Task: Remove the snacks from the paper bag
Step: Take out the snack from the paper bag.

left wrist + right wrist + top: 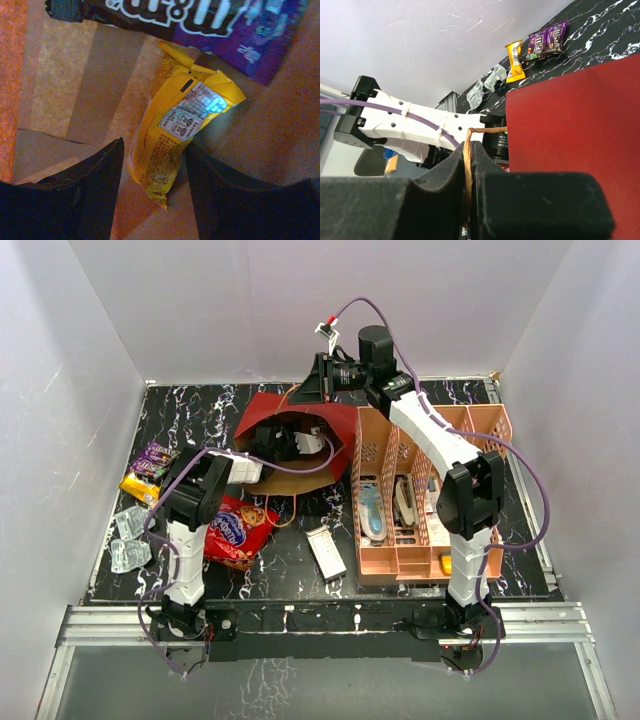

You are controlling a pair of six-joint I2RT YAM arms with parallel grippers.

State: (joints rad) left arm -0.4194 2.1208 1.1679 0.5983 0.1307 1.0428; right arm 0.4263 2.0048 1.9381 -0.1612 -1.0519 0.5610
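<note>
The dark red paper bag (300, 420) lies on its side with its mouth facing front-left. My left gripper (284, 444) reaches inside it. There, an orange-yellow packet (176, 127) lies on the brown lining, its lower end between my open left gripper's (155, 152) fingers, with a gap on the left side. A purple packet (235, 30) lies just beyond. My right gripper (471, 150) is shut on the bag's tan cord handle (468, 160) at the back rim (325, 380). Outside lie a large red snack bag (238, 530), purple packets (155, 458), an orange-yellow packet (138, 487) and clear wrappers (128, 540).
A pink slotted rack (420, 490) with stationery stands right of the bag. A small white box (325, 552) lies in front, between the red snack bag and the rack. White walls close in the black marbled table (200, 410).
</note>
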